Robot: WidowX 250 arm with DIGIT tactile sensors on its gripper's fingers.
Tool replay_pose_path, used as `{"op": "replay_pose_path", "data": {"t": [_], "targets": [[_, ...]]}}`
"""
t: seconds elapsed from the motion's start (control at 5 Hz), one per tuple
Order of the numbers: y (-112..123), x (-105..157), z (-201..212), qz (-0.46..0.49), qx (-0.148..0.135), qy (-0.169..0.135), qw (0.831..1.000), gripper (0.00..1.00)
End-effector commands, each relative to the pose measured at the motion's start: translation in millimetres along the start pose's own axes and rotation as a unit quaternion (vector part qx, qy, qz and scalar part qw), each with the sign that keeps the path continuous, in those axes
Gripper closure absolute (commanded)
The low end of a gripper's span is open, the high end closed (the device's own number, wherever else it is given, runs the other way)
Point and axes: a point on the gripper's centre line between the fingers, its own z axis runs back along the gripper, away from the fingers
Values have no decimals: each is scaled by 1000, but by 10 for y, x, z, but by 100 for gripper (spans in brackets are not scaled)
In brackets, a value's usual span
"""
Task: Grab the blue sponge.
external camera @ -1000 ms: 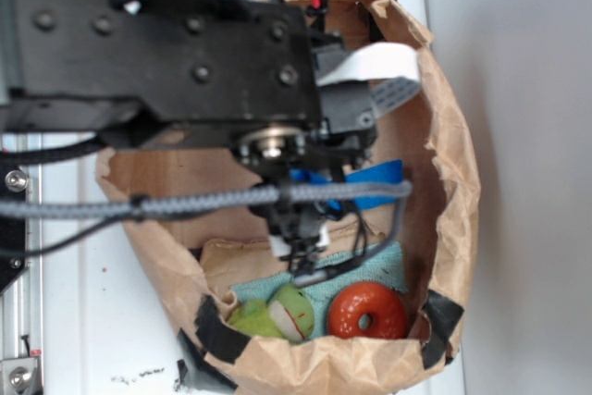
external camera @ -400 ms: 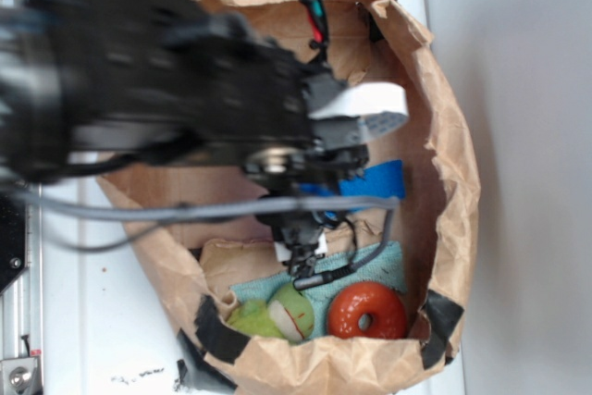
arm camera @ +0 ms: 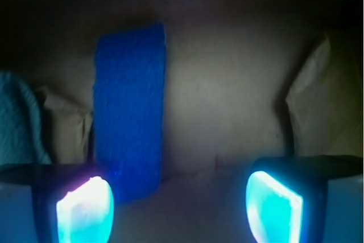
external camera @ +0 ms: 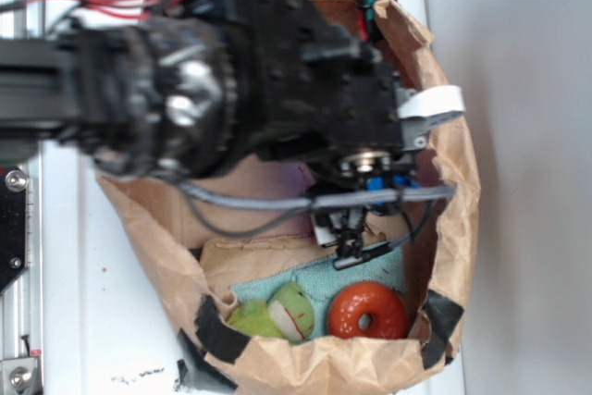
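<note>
Inside the brown paper bag, the spread, empty gripper hangs with the blue sponge lying flat beyond its left fingertip, so it should shift left to straddle the bar before descending.

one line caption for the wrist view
Open gripper above the bag floor, blue sponge lying ahead by one finger.

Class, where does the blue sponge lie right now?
In the wrist view, the blue sponge lies left of centre on the brown paper floor, beside the teal cloth, ahead of the open pincer.
</note>
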Motion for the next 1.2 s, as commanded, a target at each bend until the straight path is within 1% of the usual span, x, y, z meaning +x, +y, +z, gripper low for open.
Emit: {"op": "replay_pose_path", "data": {"t": [0.0, 0.4, 0.6, 0.8, 1.0], "targets": [[-187, 176, 135, -2, -33, -19, 999, 0], [-283, 193, 226, 7, -43, -8, 999, 0], [-332, 216, 182, 6, -41, -14, 999, 0], [-388, 230, 30, -4, -28, -13, 1000, 0], [-388, 186, -150, -19, -20, 7, 1000, 0]]}}
